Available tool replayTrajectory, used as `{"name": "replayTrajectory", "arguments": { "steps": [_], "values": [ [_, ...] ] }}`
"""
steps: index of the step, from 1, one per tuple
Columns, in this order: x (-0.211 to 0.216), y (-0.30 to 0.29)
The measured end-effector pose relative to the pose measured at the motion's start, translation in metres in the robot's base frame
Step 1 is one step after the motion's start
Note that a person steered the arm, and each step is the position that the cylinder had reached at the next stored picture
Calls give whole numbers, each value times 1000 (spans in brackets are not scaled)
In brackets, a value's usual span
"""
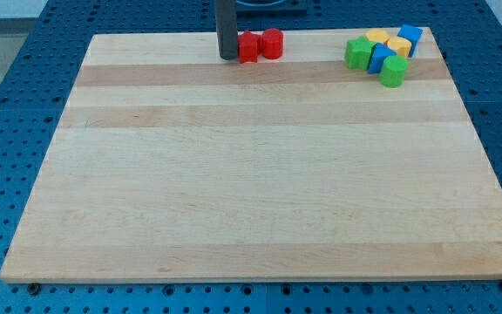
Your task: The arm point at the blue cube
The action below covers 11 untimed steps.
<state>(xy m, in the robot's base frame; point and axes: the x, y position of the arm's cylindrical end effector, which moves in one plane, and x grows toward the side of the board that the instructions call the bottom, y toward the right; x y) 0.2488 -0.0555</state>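
Tip: my tip (229,58) touches the red block (248,47), view's top.
Blue cube (410,37): far right, in a tight cluster.
Hand: the rod has none.

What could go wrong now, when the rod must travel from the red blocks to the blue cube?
1. My tip sits right beside the red blocks at the view's top; a careless start towards the view's right would likely shove them along.
2. The blue cube is packed into a tight cluster with a yellow block and a green block, so a close approach may knock neighbours or push the cube off the board edge.
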Motion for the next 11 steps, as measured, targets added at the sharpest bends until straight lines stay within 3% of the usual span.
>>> {"name": "replayTrajectory", "arguments": {
  "steps": [1, 3, 6, 8, 11],
  "values": [
    [0, -1],
    [63, 0],
    [149, 131],
    [142, 243],
    [61, 344]
  ]
}}
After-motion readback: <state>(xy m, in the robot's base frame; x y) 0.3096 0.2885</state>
